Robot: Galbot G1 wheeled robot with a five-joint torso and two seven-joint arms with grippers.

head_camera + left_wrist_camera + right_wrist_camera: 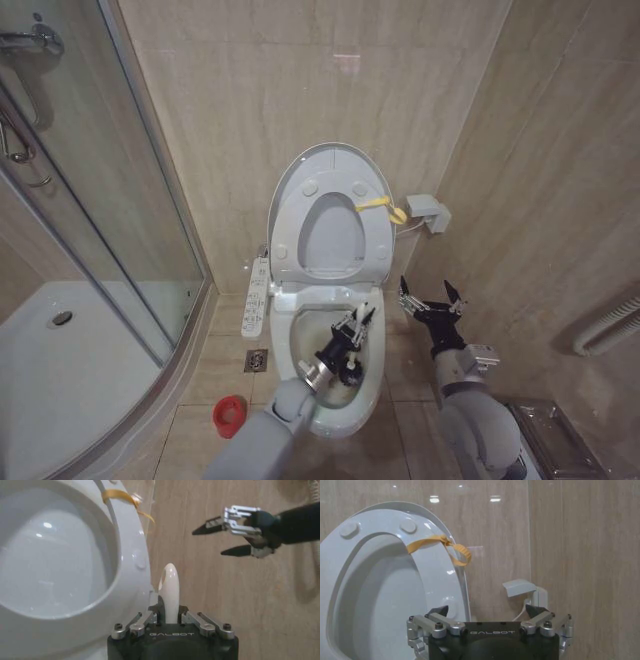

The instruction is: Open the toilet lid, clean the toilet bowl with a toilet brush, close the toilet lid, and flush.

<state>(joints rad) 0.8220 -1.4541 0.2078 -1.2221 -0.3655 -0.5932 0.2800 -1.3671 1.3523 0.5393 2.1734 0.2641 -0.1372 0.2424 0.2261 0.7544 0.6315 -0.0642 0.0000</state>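
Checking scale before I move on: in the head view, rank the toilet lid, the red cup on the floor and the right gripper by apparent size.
1. toilet lid, raised against the wall
2. right gripper, open beside the bowl, nearer the camera
3. red cup

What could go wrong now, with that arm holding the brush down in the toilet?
The left gripper pinches the toilet brush by its thin handle, so hard scrubbing might twist it loose into the toilet bowl. The toilet lid and seat stand upright just behind the arm, tied with a yellow band; a bump might bring them down. The open right gripper waits nearby and could get clipped.
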